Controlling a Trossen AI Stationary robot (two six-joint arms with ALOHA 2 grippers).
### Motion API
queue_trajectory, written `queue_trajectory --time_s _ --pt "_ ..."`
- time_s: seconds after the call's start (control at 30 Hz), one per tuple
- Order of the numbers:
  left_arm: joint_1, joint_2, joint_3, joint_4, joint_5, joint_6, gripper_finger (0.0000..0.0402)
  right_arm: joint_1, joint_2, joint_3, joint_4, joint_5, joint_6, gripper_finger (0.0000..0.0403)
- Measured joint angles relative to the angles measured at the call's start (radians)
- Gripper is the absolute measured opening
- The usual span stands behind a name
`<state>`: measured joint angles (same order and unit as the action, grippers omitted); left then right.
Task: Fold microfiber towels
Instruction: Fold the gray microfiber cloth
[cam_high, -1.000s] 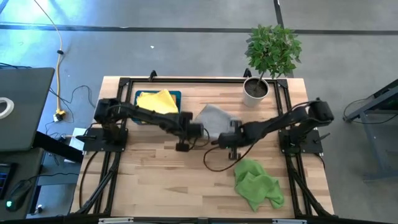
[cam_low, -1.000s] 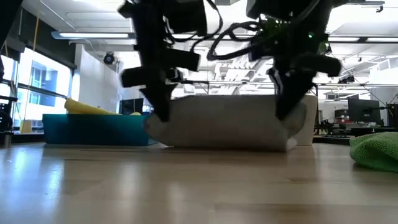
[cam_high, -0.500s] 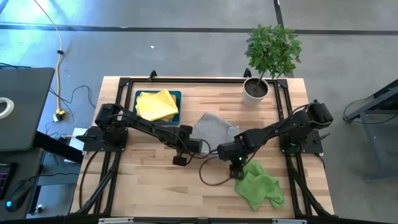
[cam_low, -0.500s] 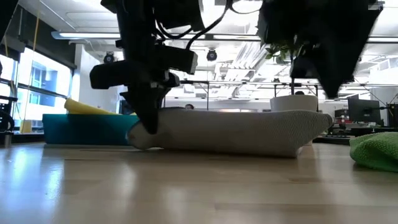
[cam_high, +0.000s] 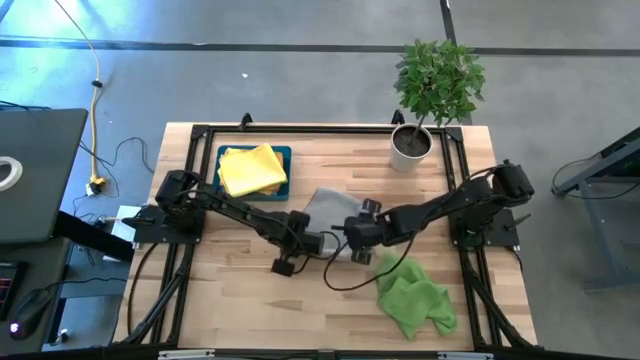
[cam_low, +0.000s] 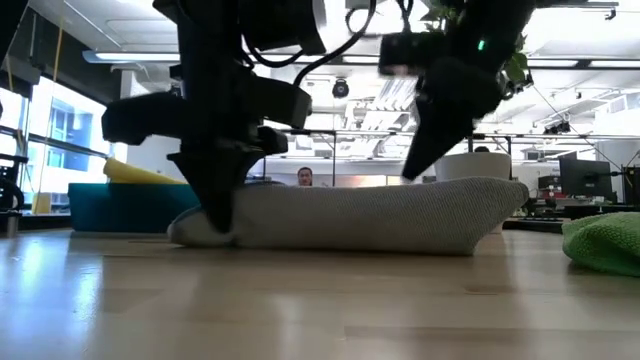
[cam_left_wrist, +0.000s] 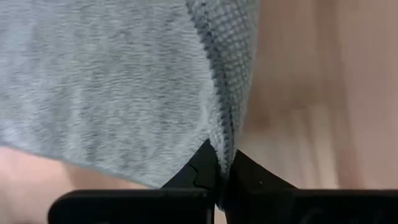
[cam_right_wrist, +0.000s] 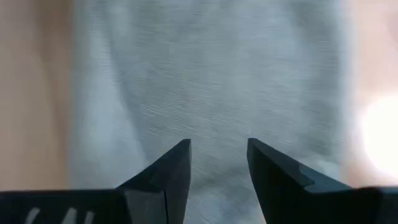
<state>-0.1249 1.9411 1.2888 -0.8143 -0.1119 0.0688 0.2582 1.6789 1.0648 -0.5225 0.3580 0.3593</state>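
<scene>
A grey towel (cam_high: 330, 208) lies doubled over in the middle of the wooden table; in the low view it is a long, flat mound (cam_low: 380, 212). My left gripper (cam_low: 218, 222) stands at the towel's near left end, shut on it, its fingertips down at the table top. My right gripper (cam_right_wrist: 217, 155) hovers open just above the towel's middle (cam_high: 353, 232), pointing steeply down with only grey cloth beyond its fingers. A green towel (cam_high: 415, 298) lies crumpled near the right front. A yellow towel (cam_high: 252, 168) lies in the teal tray. My left gripper pinches the grey towel's hemmed edge (cam_left_wrist: 224, 127) between its two fingers, near a corner. The fingers come from above and point down. How many layers they have, I cannot tell. That end of the towel sits on the table, and the rest lies slack beyond it.
The teal tray (cam_high: 283, 153) stands at the far left of the table. A potted plant (cam_high: 415, 140) stands at the far right. Black frame rails run along the table's edges. Bare wood lies in front of the grey towel.
My right gripper has opened and let go of the grey towel, then drawn back over its middle. My left gripper has gone toward the near edge and down, drawing its end along. The towel, hanging upright between both grippers before, now lies folded flat on the table.
</scene>
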Motion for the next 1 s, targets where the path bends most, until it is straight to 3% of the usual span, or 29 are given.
queue_trajectory --time_s 0.07,0.17,0.27,0.4,0.5,0.57,0.67,0.87,1.0 --pt "0.000 0.000 0.000 0.003 -0.022 -0.005 0.0000 -0.016 0.004 -0.059 0.096 -0.092 -0.012 0.0147" --pt "-0.002 0.000 0.000 0.003 -0.035 -0.022 0.0000 -0.023 0.003 -0.093 0.098 -0.183 0.062 0.0139" --pt "-0.001 0.000 0.000 0.001 -0.035 -0.030 0.0000 -0.006 -0.005 -0.078 -0.015 -0.266 0.152 0.0129" --pt "0.000 -0.001 0.000 0.001 -0.036 -0.031 0.0000 0.051 -0.005 -0.045 -0.176 -0.489 0.337 0.0114" --pt "0.000 -0.001 0.000 0.004 -0.037 -0.031 0.0000 0.103 -0.005 -0.001 -0.218 -0.619 0.428 0.0104" --pt "0.002 -0.001 0.000 0.004 -0.037 -0.031 0.0000 0.134 -0.005 0.042 -0.220 -0.646 0.425 0.0099" --pt "0.007 -0.001 0.000 0.004 -0.037 -0.031 0.0000 0.165 -0.005 0.124 -0.285 -0.561 0.378 0.0092" --pt "0.004 -0.001 0.000 0.004 -0.002 -0.032 0.0001 0.178 -0.005 0.178 -0.344 0.029 0.295 0.0085" --pt "-0.011 -0.001 0.000 0.004 0.001 -0.032 0.0011 0.132 -0.005 0.092 -0.288 0.059 0.316 0.0085"
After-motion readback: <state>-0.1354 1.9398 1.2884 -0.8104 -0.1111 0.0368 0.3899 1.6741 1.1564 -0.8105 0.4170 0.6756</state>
